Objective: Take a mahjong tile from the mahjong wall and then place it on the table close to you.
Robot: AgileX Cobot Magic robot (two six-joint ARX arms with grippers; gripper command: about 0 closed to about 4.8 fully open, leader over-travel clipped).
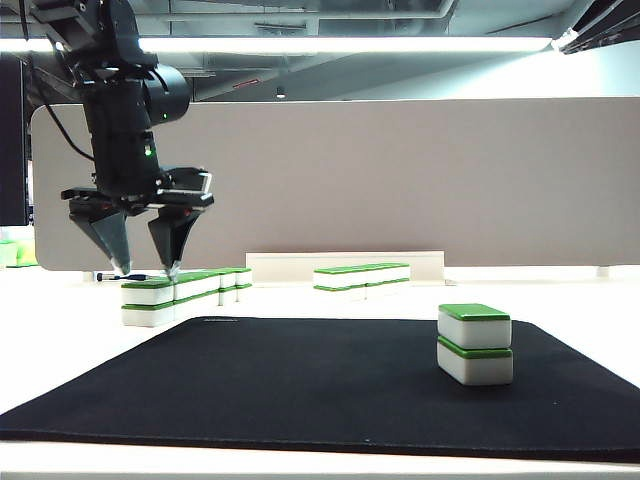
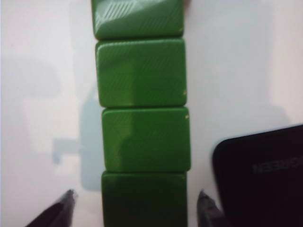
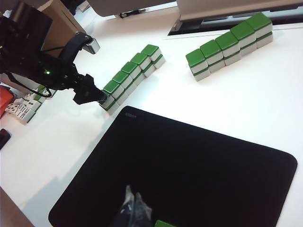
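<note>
Left wrist view shows the left end effector (image 2: pixel 135 208) spread wide, straddling the end tile of the mahjong wall (image 2: pixel 142 104) beside the mat (image 2: pixel 265 175) on the counter (image 2: pixel 38 94). I'd center, drop straight, squeeze only the top tile. Right end effector (image 3: pixel 132 203) looks pinched shut over the mat.

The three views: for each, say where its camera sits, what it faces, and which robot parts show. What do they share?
Exterior view: low at the table edge, facing the mahjong wall; left gripper open above it.
Left wrist view: straight down on the wall's green tops; fingertips astride.
Right wrist view: high, angled over the black mat; right gripper shut.
Shared: the wall.
</note>
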